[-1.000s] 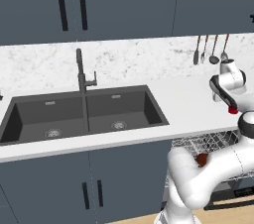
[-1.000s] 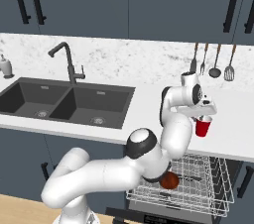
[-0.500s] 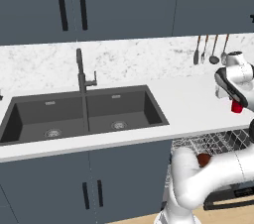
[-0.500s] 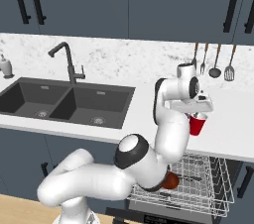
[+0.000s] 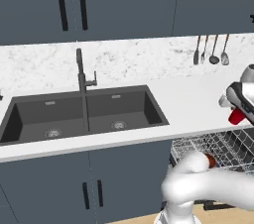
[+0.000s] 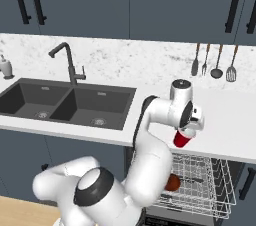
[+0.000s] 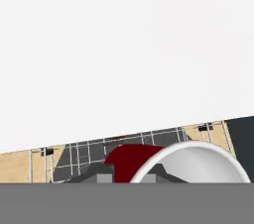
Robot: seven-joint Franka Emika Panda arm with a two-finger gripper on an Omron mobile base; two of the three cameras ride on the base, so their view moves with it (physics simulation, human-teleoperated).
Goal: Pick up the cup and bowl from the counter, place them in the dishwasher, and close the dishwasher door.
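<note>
My gripper (image 6: 186, 131) is shut on the red cup (image 6: 182, 138), holding it tilted in the air over the counter's front edge, above the wire rack (image 6: 205, 180) of the open dishwasher. From the left base view the cup (image 5: 236, 116) pokes out below the hand at the far right. In the hand view the cup (image 7: 149, 161) lies close, pale rim and inside facing the camera, with the rack (image 7: 89, 151) behind it. The reddish-brown bowl (image 6: 172, 183) rests in the rack; it shows as bowl (image 5: 211, 161) beside my arm. The white counter (image 6: 225, 120) stretches behind.
A dark double sink (image 6: 65, 104) with a dark tap (image 6: 67, 62) is set into the counter at left. Several utensils (image 6: 216, 62) hang on the wall at the back right. Dark cabinet doors (image 5: 94, 188) stand below the sink. A soap bottle (image 6: 6, 66) is far left.
The hand with the cup has drifted lower and slightly toward the counter's front edge, over the rack. The arm's elbow has swung. The bowl stays in the rack.
</note>
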